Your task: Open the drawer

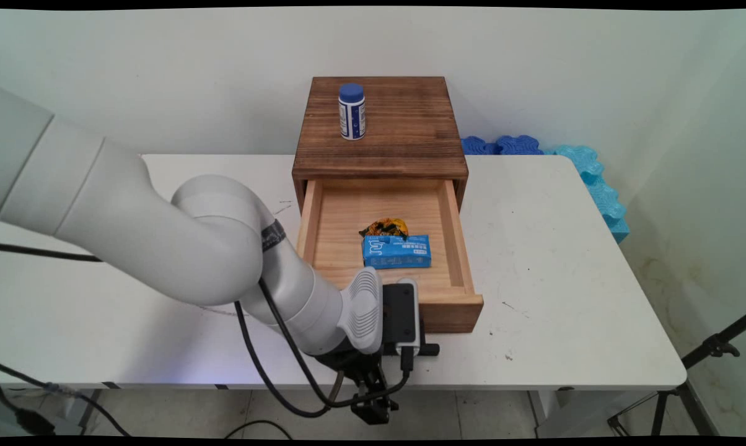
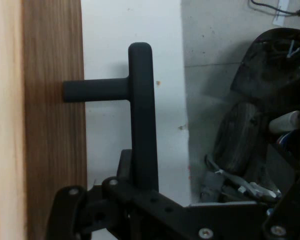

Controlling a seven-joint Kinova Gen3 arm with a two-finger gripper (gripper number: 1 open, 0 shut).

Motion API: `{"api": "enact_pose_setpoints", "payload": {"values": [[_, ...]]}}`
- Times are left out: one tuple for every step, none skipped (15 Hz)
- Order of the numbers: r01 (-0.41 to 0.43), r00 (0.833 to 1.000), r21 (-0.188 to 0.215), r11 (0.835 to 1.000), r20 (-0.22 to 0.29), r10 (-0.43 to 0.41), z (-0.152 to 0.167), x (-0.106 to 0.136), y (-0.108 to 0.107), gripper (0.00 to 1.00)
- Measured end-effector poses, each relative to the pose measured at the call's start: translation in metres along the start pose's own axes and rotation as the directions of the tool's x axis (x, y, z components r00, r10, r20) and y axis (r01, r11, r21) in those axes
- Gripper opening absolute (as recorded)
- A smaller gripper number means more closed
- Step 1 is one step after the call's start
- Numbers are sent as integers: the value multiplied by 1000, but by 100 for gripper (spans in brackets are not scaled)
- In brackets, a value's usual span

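A dark wooden box [image 1: 379,133] stands on the white table [image 1: 565,279] with its pale drawer [image 1: 456,248] pulled out toward the near edge. Inside the drawer lie a blue packet [image 1: 396,251] and a crumpled orange-and-black wrapper [image 1: 383,228]. A white bottle with a blue cap [image 1: 352,112] stands upright on the box top. My gripper [image 1: 376,375] hangs at the drawer's front, pointing down at the black T-shaped handle [image 2: 141,110]. In the hand view the handle's bar runs down into the gripper's linkage [image 2: 140,200], beside the dark drawer front [image 2: 55,125].
Blue foam pieces [image 1: 590,170] lie along the wall past the table's far right corner. A black tripod leg [image 1: 707,350] stands on the floor at right. Black cables [image 1: 286,371] hang from the arm over the table's near edge.
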Motion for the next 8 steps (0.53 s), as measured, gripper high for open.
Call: {"api": "enact_pose_setpoints", "payload": {"values": [[2, 1000, -3, 1000, -2, -2, -1, 0, 2, 100], [4, 1000, -7, 1000, -5, -4, -2, 0, 5, 100], [5, 1000, -11, 1000, -8, -5, -3, 0, 7, 100], [5, 1000, -14, 1000, -10, -5, -4, -1, 8, 100], [5, 1000, -16, 1000, -12, -5, -5, -1, 9, 100], [4, 1000, -18, 1000, -14, -5, -5, -2, 10, 100], [3, 1000, -20, 1000, -16, -3, -6, -3, 11, 100], [0, 1000, -20, 1000, -19, 0, -7, -4, 11, 100]]}}
